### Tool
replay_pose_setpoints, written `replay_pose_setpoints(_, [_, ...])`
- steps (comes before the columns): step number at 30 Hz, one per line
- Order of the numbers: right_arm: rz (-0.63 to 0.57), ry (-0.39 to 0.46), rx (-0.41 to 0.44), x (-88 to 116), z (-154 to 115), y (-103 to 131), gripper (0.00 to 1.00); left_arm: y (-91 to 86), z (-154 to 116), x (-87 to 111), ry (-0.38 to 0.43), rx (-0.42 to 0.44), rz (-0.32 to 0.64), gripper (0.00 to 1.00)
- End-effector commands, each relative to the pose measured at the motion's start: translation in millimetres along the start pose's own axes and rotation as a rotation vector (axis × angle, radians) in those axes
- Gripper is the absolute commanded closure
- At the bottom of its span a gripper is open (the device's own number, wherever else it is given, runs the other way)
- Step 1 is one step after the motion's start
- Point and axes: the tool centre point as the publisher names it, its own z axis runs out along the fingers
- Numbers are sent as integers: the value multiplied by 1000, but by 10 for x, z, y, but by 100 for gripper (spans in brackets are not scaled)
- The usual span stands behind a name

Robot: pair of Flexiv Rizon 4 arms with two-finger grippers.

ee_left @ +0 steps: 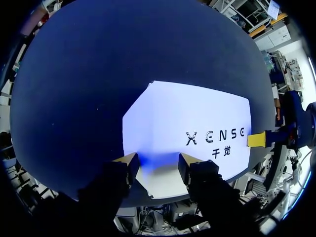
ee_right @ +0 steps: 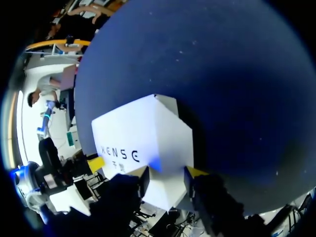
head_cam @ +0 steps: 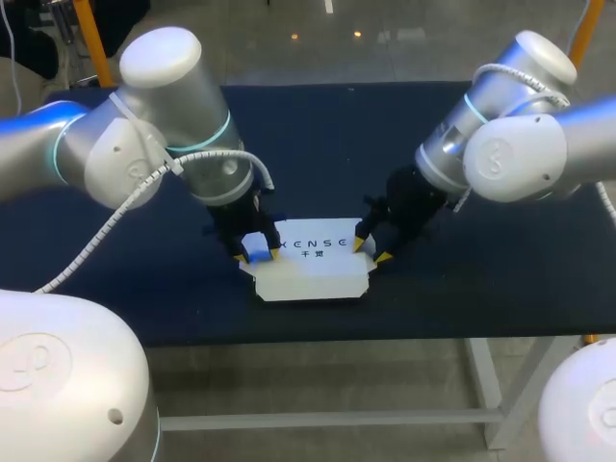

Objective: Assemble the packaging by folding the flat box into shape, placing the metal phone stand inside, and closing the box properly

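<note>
A white box (head_cam: pixel 308 265) with dark lettering on its top lies on the dark blue table (head_cam: pixel 500 269), near the front edge. My left gripper (head_cam: pixel 256 254) points down at its left end. In the left wrist view the box (ee_left: pixel 197 118) runs in between the fingers of that gripper (ee_left: pixel 158 167), which is part shut. My right gripper (head_cam: pixel 371 251) is at the right end. There too the box (ee_right: pixel 143 133) has a corner between the parted fingers of the gripper (ee_right: pixel 165 174), part open. The metal phone stand is nowhere in view.
The table's front edge (head_cam: pixel 318 339) runs just beyond the box. Bare blue cloth lies behind the box and out to both sides. Both arms crowd in over the box from left and right.
</note>
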Motion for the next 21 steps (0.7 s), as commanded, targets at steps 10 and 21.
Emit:
replay_pose_setpoints(10, [-30,71,-39,-23,40,-26,50,18,57,-79,139,1,50,40])
replay_pose_setpoints(21, [-48,96,-56,10,20,-27,50,-6,45,-22,194,-1,80,39])
